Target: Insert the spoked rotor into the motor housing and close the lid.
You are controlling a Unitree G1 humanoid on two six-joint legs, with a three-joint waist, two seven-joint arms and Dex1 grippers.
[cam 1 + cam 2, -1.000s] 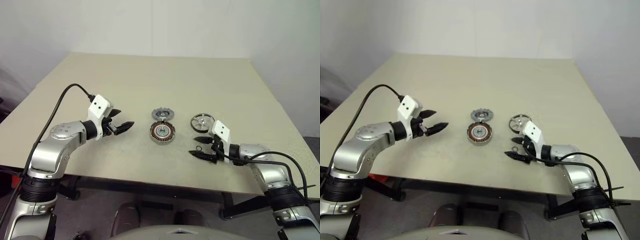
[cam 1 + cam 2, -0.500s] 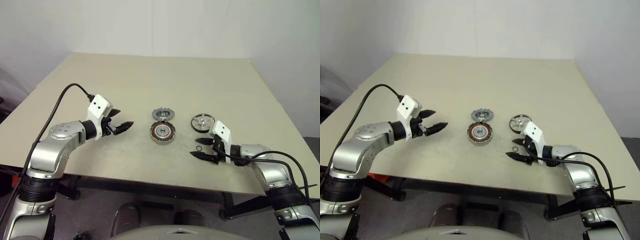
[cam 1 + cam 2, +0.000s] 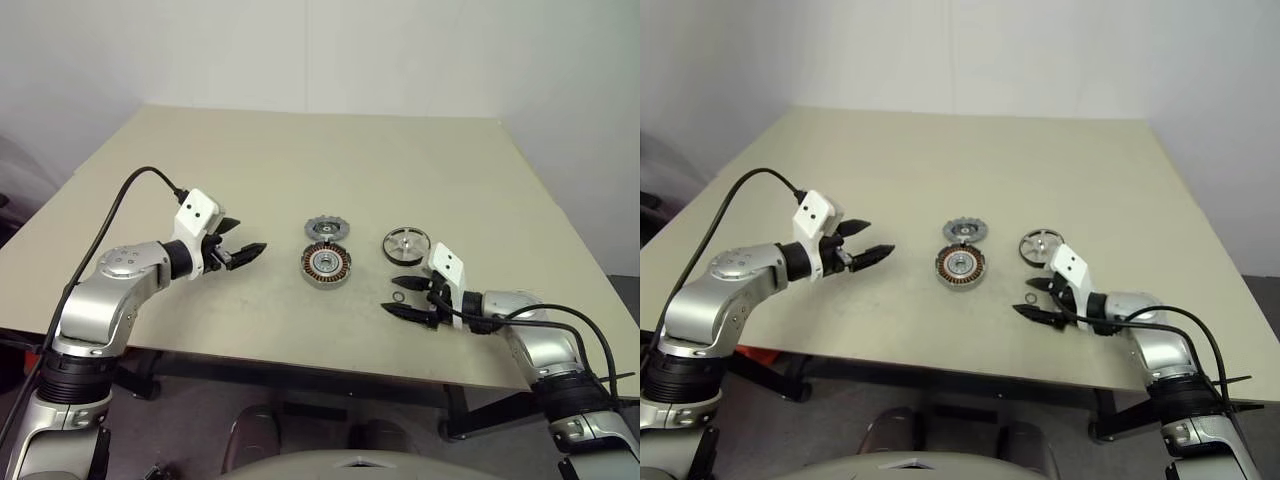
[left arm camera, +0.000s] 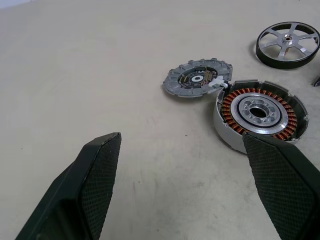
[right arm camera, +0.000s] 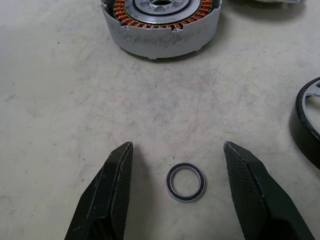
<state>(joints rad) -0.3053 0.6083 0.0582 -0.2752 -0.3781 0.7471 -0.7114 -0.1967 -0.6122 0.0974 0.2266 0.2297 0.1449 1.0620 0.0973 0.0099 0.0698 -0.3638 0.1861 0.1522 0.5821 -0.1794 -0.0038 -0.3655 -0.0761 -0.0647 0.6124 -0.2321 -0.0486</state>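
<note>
The motor housing [image 3: 326, 265], a silver cup ringed with copper windings, rests mid-table. Touching its far edge lies the lid [image 3: 325, 230], a dark grey notched disc. The spoked rotor [image 3: 405, 241], silver with a dark rim, lies flat to the right of both. My left gripper [image 3: 240, 240] hovers open to the left of the housing, nothing between its fingers. My right gripper [image 3: 402, 296] is open just above the table, near the front edge and in front of the rotor. A thin black ring [image 5: 185, 182] lies on the table between its fingertips.
The beige table [image 3: 300, 160] stretches far behind the parts, bare. Its front edge runs close under both arms. A black cable [image 3: 125, 195] loops off the left wrist, another [image 3: 585, 330] off the right arm.
</note>
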